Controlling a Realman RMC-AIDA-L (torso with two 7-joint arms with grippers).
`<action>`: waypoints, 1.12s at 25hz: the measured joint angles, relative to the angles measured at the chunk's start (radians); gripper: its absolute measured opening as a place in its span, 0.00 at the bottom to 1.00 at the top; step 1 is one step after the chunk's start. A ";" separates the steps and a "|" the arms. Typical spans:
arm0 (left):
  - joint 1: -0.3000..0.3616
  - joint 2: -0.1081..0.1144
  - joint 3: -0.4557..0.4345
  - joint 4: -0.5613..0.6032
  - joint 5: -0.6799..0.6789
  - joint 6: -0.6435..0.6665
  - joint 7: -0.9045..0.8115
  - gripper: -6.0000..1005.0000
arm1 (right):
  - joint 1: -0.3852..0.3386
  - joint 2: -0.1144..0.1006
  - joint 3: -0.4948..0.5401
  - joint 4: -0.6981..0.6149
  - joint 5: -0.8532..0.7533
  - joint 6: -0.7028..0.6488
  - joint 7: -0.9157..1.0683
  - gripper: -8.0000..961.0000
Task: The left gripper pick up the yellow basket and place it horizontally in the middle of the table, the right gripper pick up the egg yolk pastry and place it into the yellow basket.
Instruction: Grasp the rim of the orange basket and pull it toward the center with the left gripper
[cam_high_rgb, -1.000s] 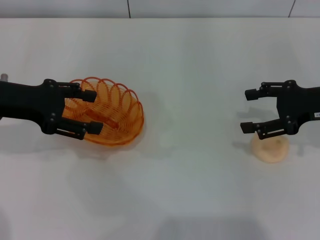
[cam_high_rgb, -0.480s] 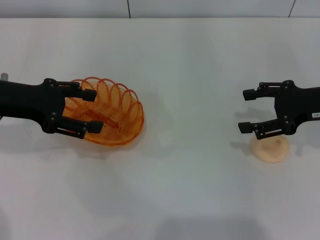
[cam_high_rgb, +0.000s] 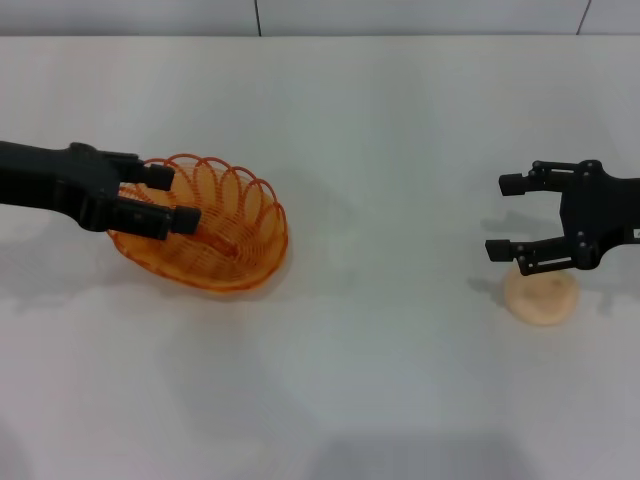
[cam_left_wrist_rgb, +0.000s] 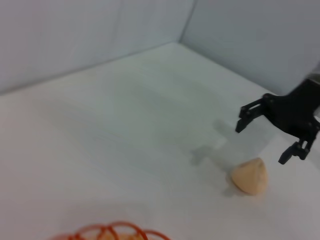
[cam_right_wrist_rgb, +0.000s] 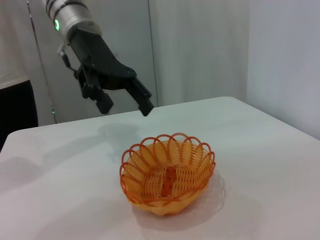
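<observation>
Above yellow basket (cam_high_rgb: 215, 235): left gripper (cam_high_rgb: 172, 198) spread | above egg yolk pastry (cam_high_rgb: 540, 296): right gripper (cam_high_rgb: 505, 216) spread, empty

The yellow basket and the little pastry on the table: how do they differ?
The yellow basket is an orange-yellow open weave of loops that you can see through; the egg yolk pastry is a solid pale cream lump. The basket is much wider than the pastry. The basket lies on the robot's left under the open left tool, the pastry on its right under the open right tool. Both rest on the white table, ungripped.
</observation>
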 joint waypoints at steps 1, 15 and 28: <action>0.000 -0.001 0.000 0.018 0.009 0.014 -0.050 0.85 | -0.005 0.004 0.000 -0.006 0.000 0.001 -0.001 0.91; -0.124 0.029 0.016 0.172 0.357 -0.013 -0.547 0.83 | -0.035 0.029 0.000 -0.042 0.002 0.004 -0.004 0.91; -0.221 0.015 0.139 0.032 0.570 -0.233 -0.600 0.82 | -0.032 0.041 0.000 -0.033 0.010 0.004 -0.013 0.91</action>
